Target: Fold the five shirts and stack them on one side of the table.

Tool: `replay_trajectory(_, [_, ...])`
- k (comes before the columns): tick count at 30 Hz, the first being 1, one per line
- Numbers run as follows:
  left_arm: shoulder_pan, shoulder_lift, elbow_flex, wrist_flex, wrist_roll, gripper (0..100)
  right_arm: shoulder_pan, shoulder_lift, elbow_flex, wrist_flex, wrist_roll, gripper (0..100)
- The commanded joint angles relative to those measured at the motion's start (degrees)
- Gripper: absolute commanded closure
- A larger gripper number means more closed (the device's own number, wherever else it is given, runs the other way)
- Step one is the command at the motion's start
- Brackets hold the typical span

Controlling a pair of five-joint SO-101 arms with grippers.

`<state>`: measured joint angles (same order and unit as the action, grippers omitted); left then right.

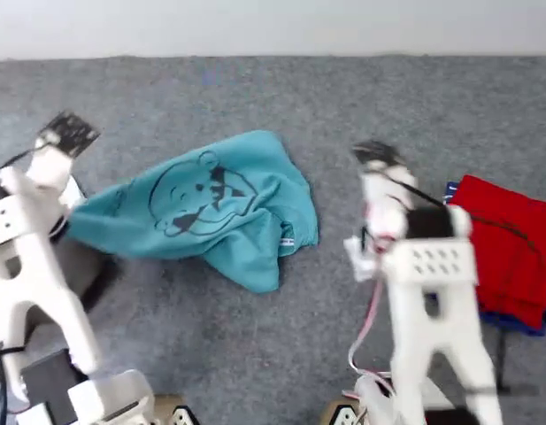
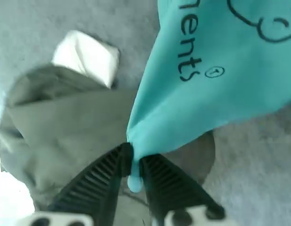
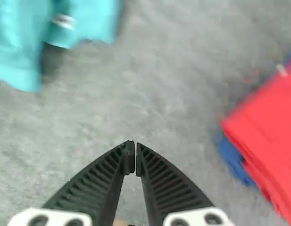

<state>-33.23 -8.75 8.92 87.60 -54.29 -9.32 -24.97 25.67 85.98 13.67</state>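
A soft, rumpled teal shirt (image 1: pixel 211 208) lies on the fuzzy grey table (image 1: pixel 343 106). The left gripper (image 2: pixel 132 159) pinches its corner tight. The right gripper (image 3: pixel 135 157), closed and empty, hovers near a flat-folded red shirt (image 1: pixel 507 239).

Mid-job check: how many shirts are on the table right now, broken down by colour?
teal shirt: 1
red shirt: 1
blue shirt: 1
olive shirt: 1
white shirt: 1
Total: 5

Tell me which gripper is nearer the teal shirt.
Left. The left gripper pinches an edge of the teal shirt; the right gripper hangs shut over the table, clear of it.
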Motion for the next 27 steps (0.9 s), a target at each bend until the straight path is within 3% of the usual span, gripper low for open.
replay_trajectory(1, [-3.78,-2.20,-0.40,3.78,-2.46,98,-8.84,8.57,-9.85,-0.48,-2.90,98.8])
replay_trajectory(11, [-7.12,-1.85,-0.48,3.87,-2.37,98,-25.71,31.43,-27.08,0.04,-6.33,97.7])
replay_trajectory(14, [-7.30,-1.67,-0.40,3.87,-2.37,98,-28.00,36.97,-33.14,4.88,-7.12,87.5])
replay_trajectory(18, [-7.30,-1.67,-0.40,3.87,-2.37,98,-29.58,44.53,-40.88,10.77,-13.98,74.2])
replay_trajectory(27, [-7.21,-1.76,-0.31,2.29,-2.29,98,-32.92,60.18,-49.93,11.30,-15.38,73.5])
